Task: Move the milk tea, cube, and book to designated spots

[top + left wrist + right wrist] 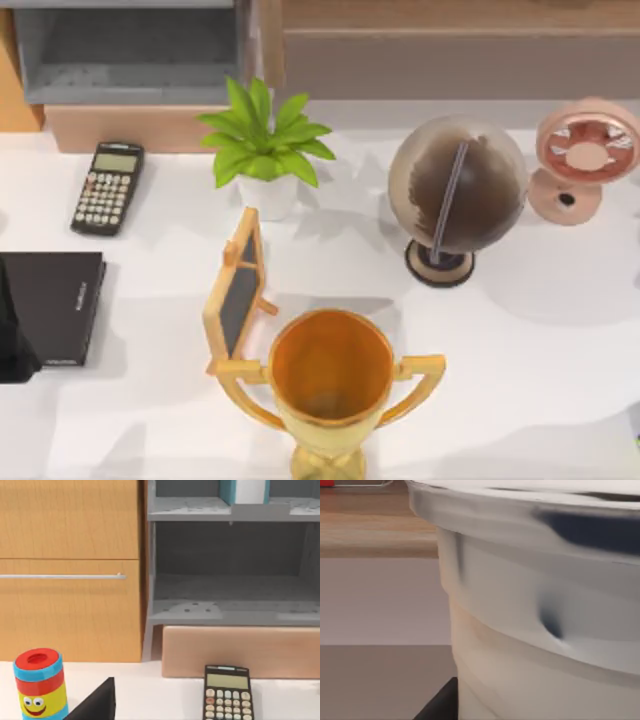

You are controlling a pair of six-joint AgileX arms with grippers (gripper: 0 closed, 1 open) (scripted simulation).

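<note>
1. The milk tea point(545, 605), a pale cup with a wide lid rim, is seen very close in the right wrist view, against a wooden and grey background; a dark edge, not identifiable, shows at its base. How the right jaws stand around it cannot be told.
2. The book point(245, 491), teal-blue with white page edges, is seen standing on the upper grey shelf point(190, 509) in the left wrist view, well apart from the left arm's camera.
3. A dark part of the left arm point(12, 340) is seen at the left edge of the top view, partly over the black book point(60, 305); whether the left jaws are spread or pressed together cannot be told.
4. On the white surface point(520, 350) are placed a calculator point(107, 187), a potted plant point(263, 150), a globe point(457, 190), a pink fan point(582, 158), a small chalkboard point(236, 290) and a gold trophy point(331, 375).
5. A colourful can with a smiling face point(40, 684) is seen in the left wrist view, before the wooden cabinet point(70, 570).
</note>
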